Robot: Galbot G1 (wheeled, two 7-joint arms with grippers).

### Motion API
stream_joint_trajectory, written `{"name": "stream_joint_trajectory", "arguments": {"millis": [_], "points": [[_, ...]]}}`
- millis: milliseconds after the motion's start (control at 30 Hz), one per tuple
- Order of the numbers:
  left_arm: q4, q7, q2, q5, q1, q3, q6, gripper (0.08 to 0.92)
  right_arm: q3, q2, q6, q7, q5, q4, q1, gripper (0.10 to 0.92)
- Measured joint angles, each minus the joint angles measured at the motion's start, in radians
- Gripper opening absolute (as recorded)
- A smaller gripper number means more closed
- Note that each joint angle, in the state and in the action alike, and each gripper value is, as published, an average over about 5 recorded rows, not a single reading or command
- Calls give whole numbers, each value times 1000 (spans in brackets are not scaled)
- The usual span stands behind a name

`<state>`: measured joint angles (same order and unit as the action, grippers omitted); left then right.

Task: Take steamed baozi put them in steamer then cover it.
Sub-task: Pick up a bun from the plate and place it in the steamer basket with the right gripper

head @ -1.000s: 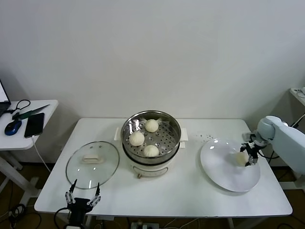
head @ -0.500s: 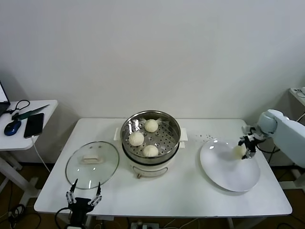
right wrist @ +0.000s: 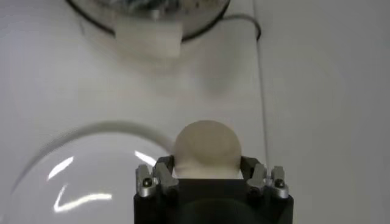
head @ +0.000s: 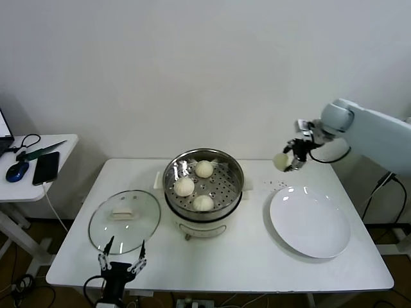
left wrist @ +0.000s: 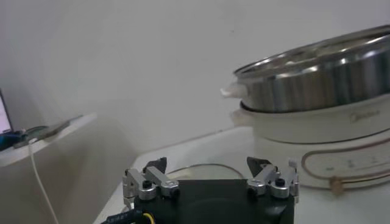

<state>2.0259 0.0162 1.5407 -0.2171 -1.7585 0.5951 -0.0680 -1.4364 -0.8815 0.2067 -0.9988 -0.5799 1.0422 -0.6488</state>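
The left gripper (head: 120, 265) hangs idle at the near left edge of the surface (head: 244, 256), fingers spread wide and grasping nothing; a second ago it was in much the same place. Just beyond it lies the cover (head: 124, 220), flat on the surface with its cream handle up, well clear of the pot.

To the right of the cover stands the steamer (head: 203, 186), open, with three steamed baozi (head: 204, 169) resting on the perforated tray. One spot on the tray, toward the right side, looks free.

Further right sits the white plate (head: 310, 222), now bare. A second ago the last bun lay on it with the right gripper closing around it on the plate's right side. Since then the right gripper (head: 288, 156) has lifted and swung toward the steamer, and it now hangs in the air above the surface between the plate and the pot. It is clenched on the fourth baozi (right wrist: 206, 145), which the right wrist view shows seated squarely between the fingers.

So the pick-up looks done and the carry is under way. By my reading, what remains is to bring this bun over the tray, set it in the free spot, then fetch the cover and close the steamer.
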Motion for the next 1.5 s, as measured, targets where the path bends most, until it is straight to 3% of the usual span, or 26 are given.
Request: {"name": "stream_joint_trajectory", "arguments": {"millis": [300,567,967,1500], "points": [[32,-3,0,9,5,-24,5,823,-200,-178,55,49,-243,55,-145,696],[41,-7,-6,15,10,-25,4,823,-305,-339,75,67,-351,37,-175,696],[47,-15,-26,35,6,-6,6,823,-371,-471,87,87,-379,-29,-119,696],[32,-22,-35,39,19,3,10,823,-395,-502,92,94,-339,-56,-48,713]]}}
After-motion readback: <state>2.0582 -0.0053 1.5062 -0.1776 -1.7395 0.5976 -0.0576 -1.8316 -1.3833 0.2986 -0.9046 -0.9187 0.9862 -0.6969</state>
